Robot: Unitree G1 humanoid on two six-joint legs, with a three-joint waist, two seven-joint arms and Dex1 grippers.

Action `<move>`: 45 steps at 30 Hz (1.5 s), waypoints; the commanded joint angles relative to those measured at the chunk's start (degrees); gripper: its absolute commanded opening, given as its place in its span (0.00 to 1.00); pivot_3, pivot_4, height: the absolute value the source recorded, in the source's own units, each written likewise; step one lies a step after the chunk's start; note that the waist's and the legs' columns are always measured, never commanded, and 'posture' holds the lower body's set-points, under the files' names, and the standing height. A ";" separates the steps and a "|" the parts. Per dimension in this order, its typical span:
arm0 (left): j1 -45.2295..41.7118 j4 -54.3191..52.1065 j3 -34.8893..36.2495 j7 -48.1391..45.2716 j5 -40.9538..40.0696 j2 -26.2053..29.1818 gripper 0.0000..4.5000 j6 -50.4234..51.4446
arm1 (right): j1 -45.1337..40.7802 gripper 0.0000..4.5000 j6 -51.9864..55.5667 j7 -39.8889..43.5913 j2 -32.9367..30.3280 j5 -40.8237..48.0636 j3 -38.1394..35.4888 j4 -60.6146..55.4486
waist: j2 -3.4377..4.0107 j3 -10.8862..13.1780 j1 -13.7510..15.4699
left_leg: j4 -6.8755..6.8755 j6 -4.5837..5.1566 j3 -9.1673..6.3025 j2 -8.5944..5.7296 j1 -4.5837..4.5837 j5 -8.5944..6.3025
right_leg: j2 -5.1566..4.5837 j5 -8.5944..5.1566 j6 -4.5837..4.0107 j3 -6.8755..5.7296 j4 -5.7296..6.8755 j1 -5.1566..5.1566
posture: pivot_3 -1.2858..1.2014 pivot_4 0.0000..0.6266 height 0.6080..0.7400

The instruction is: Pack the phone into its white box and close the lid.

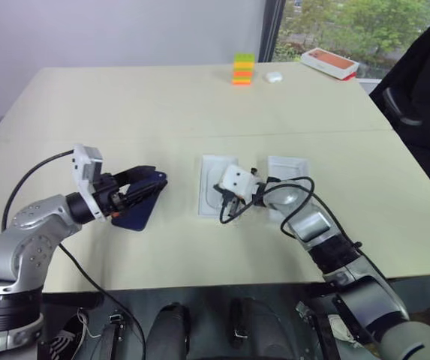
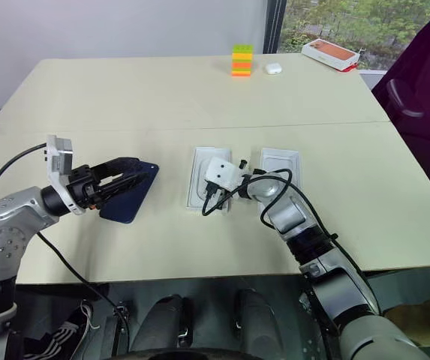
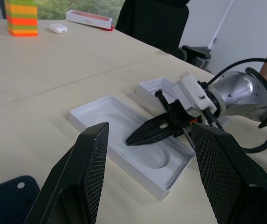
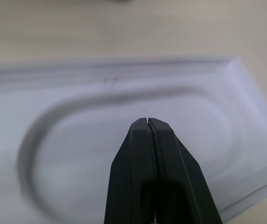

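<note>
Both head views look forward and down from above the near edge of the table [image 1: 199,90], taking in its whole top as far as the window. The left wrist view looks nearly level across the table, between its own fingers [image 3: 89,163], at the white insert [image 3: 124,140]. The right wrist view sits very close over that same insert [image 4: 100,116], which both head views also show [image 1: 213,180].
</note>
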 commanded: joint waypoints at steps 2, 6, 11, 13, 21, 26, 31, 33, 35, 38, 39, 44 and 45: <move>-0.01 -1.83 0.06 -0.02 0.31 0.55 0.66 -1.78 | -0.26 0.01 -0.30 1.39 -0.01 -1.50 1.08 -0.02 | -0.01 -0.01 -0.03 | 0.00 0.00 -0.01 0.01 0.01 0.00 | 0.01 0.00 0.00 0.00 0.01 0.00 | 0.52 0.24 1.00; -0.44 -1.18 0.15 0.40 0.06 0.38 0.66 -1.68 | -1.16 0.01 1.04 2.15 1.13 0.91 -1.25 -1.09 | -0.02 -0.01 -0.06 | 0.01 0.00 0.00 0.01 0.02 0.00 | 0.01 0.00 0.00 0.00 0.03 0.00 | 0.52 0.24 1.00; -1.23 0.09 0.80 0.43 -1.17 0.77 0.66 -0.71 | -2.17 0.01 5.16 3.89 3.19 10.31 -9.58 -3.00 | -0.02 -0.01 -0.01 | 0.00 0.00 -0.01 0.02 0.01 0.00 | 0.02 0.01 0.00 0.00 0.04 0.00 | 0.52 0.24 1.00; -0.73 2.02 0.74 -0.38 0.73 1.68 0.66 -2.00 | -3.06 0.01 6.50 5.21 2.01 13.19 -12.65 -3.68 | -0.01 -0.01 0.01 | 0.00 0.00 0.01 0.02 0.01 0.00 | 0.01 0.01 0.00 0.00 0.04 0.00 | 0.52 0.24 1.00; -4.04 10.22 2.19 2.26 1.33 4.55 0.66 2.55 | -3.35 0.12 7.21 6.37 2.60 17.42 -14.70 -5.74 | -0.01 0.00 -0.17 | -0.01 0.01 -0.01 0.03 0.00 0.00 | 0.04 0.01 0.00 -0.04 0.05 -0.04 | 0.52 0.24 1.00; -4.93 12.98 3.68 2.33 -0.28 6.51 0.66 6.77 | -3.91 0.64 4.63 5.12 3.88 16.14 -12.73 -5.47 | -0.01 0.00 -0.12 | -0.05 0.00 0.01 0.04 -0.01 0.00 | 0.04 0.01 0.00 0.00 0.06 -0.08 | 0.52 0.24 1.00; -7.78 19.01 7.08 2.74 -2.50 7.75 0.66 9.78 | -5.38 0.86 4.34 2.29 6.60 14.69 -10.90 -4.85 | -0.01 0.00 -0.13 | -0.05 0.00 0.03 0.04 -0.01 0.00 | 0.02 0.01 0.00 -0.02 0.10 -0.11 | 0.52 0.24 1.00; -8.88 20.93 7.89 3.35 -2.84 7.87 0.66 10.97 | -5.80 0.80 4.63 1.83 7.70 14.79 -10.62 -4.22 | -0.02 0.00 -0.13 | -0.04 0.00 0.02 0.04 -0.01 0.00 | 0.03 0.01 0.00 -0.02 0.12 -0.12 | 0.52 0.24 1.00; -9.27 22.79 7.97 3.36 -2.34 8.00 0.66 11.43 | -6.58 0.65 4.45 1.49 9.11 14.91 -10.26 -3.39 | -0.01 0.00 -0.14 | -0.04 0.00 0.03 0.04 -0.01 0.00 | 0.02 0.01 0.00 -0.02 0.12 -0.12 | 0.52 0.24 1.00; -9.73 24.58 8.17 3.22 -2.67 8.44 0.66 13.28 | -7.86 0.31 2.75 -0.29 10.01 11.99 -8.46 -1.30 | -0.02 0.00 -0.17 | -0.05 0.00 0.05 0.04 -0.01 0.00 | -0.01 0.01 0.00 -0.01 0.12 -0.12 | 0.52 0.24 1.00; -9.66 25.50 7.73 2.88 -2.38 9.11 0.66 14.34 | -8.04 0.21 1.37 -1.17 9.88 9.90 -7.01 -0.46 | -0.02 0.00 -0.17 | -0.04 0.00 0.06 0.04 -0.01 0.00 | -0.01 0.01 0.00 -0.01 0.12 -0.12 | 0.52 0.24 1.00; -11.15 31.61 6.45 2.20 -0.11 10.94 0.66 15.98 | -9.17 0.21 4.79 -5.82 13.20 3.97 -2.20 1.15 | -0.03 -0.01 -0.27 | -0.05 0.00 0.05 0.04 -0.02 0.00 | -0.01 0.01 -0.01 -0.01 0.14 -0.16 | 0.52 0.24 1.00; -11.90 33.03 6.37 2.15 0.38 11.05 0.66 15.72 | -9.54 0.21 6.45 -6.03 14.16 4.06 -2.03 1.25 | -0.03 -0.01 -0.27 | -0.05 0.00 0.06 0.04 -0.02 0.00 | 0.00 0.01 -0.01 -0.01 0.18 -0.18 | 0.52 0.24 1.00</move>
